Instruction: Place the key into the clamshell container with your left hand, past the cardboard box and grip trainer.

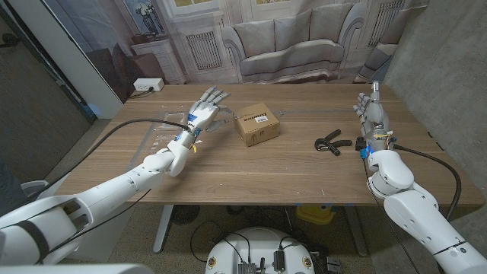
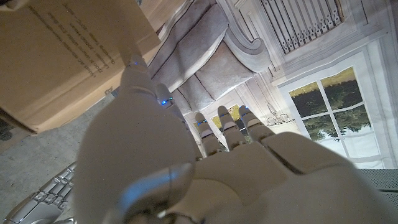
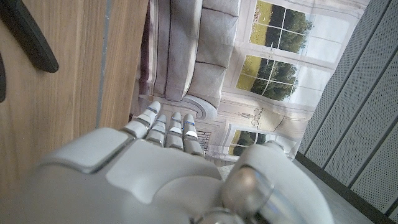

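Observation:
My left hand (image 1: 205, 106) hovers with its fingers spread and nothing visible in it, over the far end of a clear clamshell container (image 1: 161, 131) on the table's left half. The container is see-through and hard to outline. I cannot make out the key in any view. Just right of that hand stands the small cardboard box (image 1: 256, 124), which looms close beside the hand (image 2: 205, 162) in the left wrist view (image 2: 62, 56). The black grip trainer (image 1: 332, 143) lies further right, also seen as dark handles (image 3: 31, 37). My right hand (image 1: 373, 114) is held level near the table's right edge, empty.
The wooden table (image 1: 289, 171) has bare room along its front. A white power strip (image 1: 148, 84) sits at the far left corner. A backdrop printed with a sofa and windows hangs behind the table.

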Robot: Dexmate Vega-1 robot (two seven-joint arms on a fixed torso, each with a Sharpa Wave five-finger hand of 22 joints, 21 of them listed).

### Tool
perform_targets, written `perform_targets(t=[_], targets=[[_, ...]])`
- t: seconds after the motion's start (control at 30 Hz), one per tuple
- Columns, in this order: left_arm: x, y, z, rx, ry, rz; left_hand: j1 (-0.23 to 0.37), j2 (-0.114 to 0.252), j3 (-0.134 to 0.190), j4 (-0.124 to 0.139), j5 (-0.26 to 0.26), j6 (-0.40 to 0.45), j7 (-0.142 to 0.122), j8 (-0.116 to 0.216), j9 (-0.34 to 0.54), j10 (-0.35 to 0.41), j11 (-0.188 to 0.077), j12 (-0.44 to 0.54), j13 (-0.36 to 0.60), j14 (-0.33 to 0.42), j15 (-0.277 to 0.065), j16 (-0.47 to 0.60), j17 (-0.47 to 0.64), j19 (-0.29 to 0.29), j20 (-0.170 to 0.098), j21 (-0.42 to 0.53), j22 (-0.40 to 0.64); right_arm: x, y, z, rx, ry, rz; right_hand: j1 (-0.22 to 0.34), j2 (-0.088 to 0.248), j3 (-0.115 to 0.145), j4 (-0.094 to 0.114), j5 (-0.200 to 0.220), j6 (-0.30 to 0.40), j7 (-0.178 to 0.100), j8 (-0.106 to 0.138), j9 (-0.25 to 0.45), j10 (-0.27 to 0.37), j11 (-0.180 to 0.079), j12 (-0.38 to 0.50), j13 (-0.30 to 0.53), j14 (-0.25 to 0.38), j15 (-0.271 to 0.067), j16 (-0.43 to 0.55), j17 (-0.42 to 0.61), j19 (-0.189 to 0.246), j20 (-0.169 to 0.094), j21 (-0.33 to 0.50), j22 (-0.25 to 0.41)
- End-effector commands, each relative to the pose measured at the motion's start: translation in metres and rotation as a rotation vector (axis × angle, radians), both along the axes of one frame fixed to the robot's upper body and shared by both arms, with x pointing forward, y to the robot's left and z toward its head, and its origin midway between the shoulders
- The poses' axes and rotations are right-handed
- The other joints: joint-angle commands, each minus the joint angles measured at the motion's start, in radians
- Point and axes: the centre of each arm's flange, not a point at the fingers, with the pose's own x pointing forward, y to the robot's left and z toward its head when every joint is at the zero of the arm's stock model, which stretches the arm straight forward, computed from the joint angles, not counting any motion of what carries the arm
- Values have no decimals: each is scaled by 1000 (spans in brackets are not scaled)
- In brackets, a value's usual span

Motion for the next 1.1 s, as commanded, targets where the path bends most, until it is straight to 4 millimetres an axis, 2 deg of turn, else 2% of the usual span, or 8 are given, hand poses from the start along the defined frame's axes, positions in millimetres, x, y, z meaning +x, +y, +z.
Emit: perform_targets(t=[0.03, 1.1], targets=[[3, -4, 1, -6, 6, -8, 5, 1, -4, 1, -5, 10, -3, 5, 3, 8, 1, -1, 5, 9, -110, 0, 3, 5, 0, 7, 4, 0, -1, -4, 5, 5, 0, -2, 0, -6, 1, 7, 7, 2, 5, 4, 12, 1, 4, 6, 8, 1, 5, 5, 9, 1, -4, 3], [22, -21, 1, -8, 39, -20, 15, 7, -3, 6, -11, 14, -3, 2, 3, 17, -1, -5, 6, 14, -107, -3, 5, 6, 2, 6, 5, -3, -9, -7, 11, 14, -6, -2, 2, -10, -1, 7, 10, 1, 5, 4, 15, -1, 5, 6, 11, 1, 5, 5, 13, 3, -10, 3]])
